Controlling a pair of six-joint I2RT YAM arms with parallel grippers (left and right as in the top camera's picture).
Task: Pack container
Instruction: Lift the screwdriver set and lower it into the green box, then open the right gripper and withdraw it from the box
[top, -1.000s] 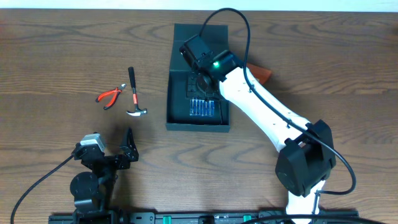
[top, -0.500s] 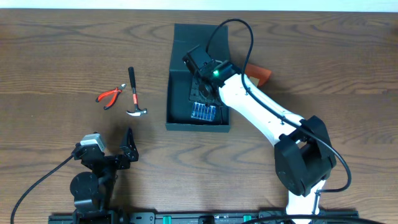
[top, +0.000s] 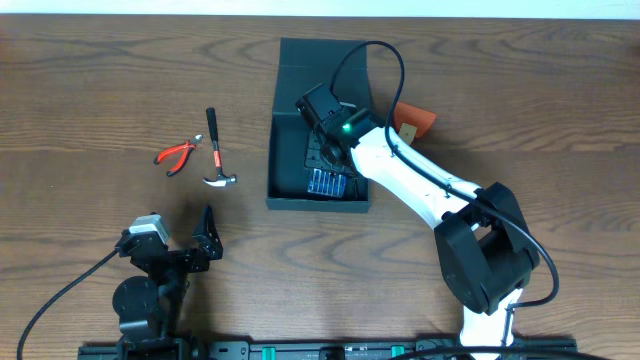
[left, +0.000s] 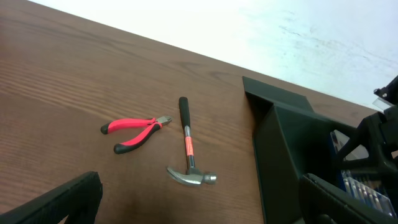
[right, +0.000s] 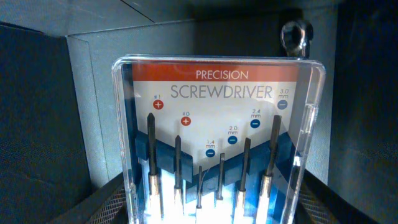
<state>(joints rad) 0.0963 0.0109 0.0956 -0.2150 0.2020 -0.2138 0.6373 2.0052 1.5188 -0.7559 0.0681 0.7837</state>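
The container (top: 318, 203) is a dark square box with its flap lid (top: 300, 55) folded open at the far side. It also shows in the left wrist view (left: 280, 143) and fills the right wrist view (right: 87, 93). My right gripper (top: 328, 152) reaches down into the box and is shut on a clear case of precision screwdrivers (top: 326, 183). In the right wrist view the case (right: 217, 118) sits between the fingers (right: 217, 208). My left gripper (top: 205, 238) is open and empty near the front left, its fingers (left: 199, 205) wide apart.
A small hammer (top: 214, 150) (left: 186, 146) and red-handled pliers (top: 176, 154) (left: 134, 130) lie on the table left of the box. An orange object (top: 418, 120) lies right of the box behind the right arm. A shiny metal piece (right: 294, 34) is inside the box.
My right gripper has moved the screwdriver case a little toward the near wall inside the box. The left arm, hammer and pliers have not moved.
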